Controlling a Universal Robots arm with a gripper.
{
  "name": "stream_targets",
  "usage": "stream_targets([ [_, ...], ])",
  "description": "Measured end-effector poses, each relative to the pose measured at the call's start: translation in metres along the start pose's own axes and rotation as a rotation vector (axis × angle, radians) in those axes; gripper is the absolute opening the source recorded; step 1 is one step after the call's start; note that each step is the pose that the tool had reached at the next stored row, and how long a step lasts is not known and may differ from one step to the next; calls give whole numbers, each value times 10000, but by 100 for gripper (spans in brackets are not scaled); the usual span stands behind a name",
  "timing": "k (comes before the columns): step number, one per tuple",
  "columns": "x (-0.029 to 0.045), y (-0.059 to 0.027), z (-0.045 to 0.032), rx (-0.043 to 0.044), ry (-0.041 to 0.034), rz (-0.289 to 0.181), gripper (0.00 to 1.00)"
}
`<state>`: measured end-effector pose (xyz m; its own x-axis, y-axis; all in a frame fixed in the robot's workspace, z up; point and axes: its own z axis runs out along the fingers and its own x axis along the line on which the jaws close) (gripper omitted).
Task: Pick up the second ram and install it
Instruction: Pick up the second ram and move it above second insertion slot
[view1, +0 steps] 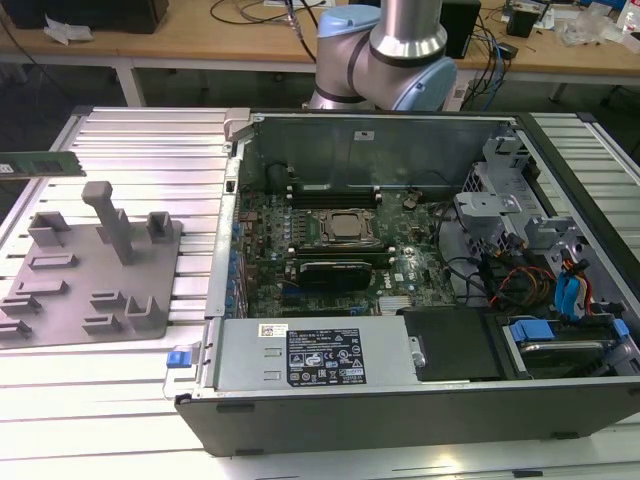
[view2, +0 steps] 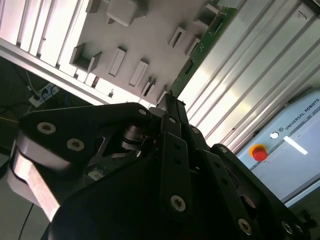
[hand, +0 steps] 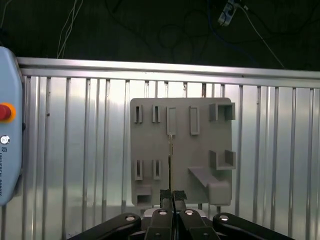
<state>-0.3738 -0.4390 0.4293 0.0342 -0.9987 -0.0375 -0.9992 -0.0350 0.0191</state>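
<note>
The jaws of the gripper (hand: 172, 196) are closed partway along the second ram (hand: 170, 159). In the first wrist view it shows edge-on as a thin line running out ahead of them over the grey holder tray (hand: 200, 145). In the second wrist view the green board reaches away from the fingertips across the tray's slotted face, so none of its length beyond the jaws is supported. In the exterior view the stick sits level near the bench (view1: 150, 150) edge at the exterior view's left, just past the far corner of the tray and apart from it. It is well apart from the open computer case (view1: 400, 410), which takes up the middle of the bench and the exterior view's right. The motherboard (view1: 330, 235) lies in the floor of the case, with long black slots (view1: 330, 190) beside the processor. I cannot tell whether any of those slots is already filled. The ram looks picked up but not yet installed. The main risk, as I judge it, comes from the grip. A long flat stick pinched partway along could pivot or creep in the jaws during a fast swing or a small knock, and would then reach the slot skewed. The raised side wall of the case lies between the ram and the board, so a low crossing could clip a free end on it. A stick pressed down tilted or off the slot's line could jam, or stress the board and the slot.
</note>
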Motion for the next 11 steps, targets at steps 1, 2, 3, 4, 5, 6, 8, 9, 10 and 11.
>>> stream_targets([
  [1,2,-53,-1,-1,0,0,9],
  [2,3,-91,-2,0,0,0,9],
  [3,4,-131,-3,0,0,1,9],
  [4,6,-175,-4,0,0,0,9],
  [5,7,-213,-4,0,0,1,9],
  [6,9,-254,-6,-1,0,0,9],
  [8,11,-328,-7,0,0,0,9],
  [9,12,-353,-7,0,0,0,9],
  [10,14,-399,-8,0,0,0,9],
  [11,16,-453,-10,-1,1,1,9],
])
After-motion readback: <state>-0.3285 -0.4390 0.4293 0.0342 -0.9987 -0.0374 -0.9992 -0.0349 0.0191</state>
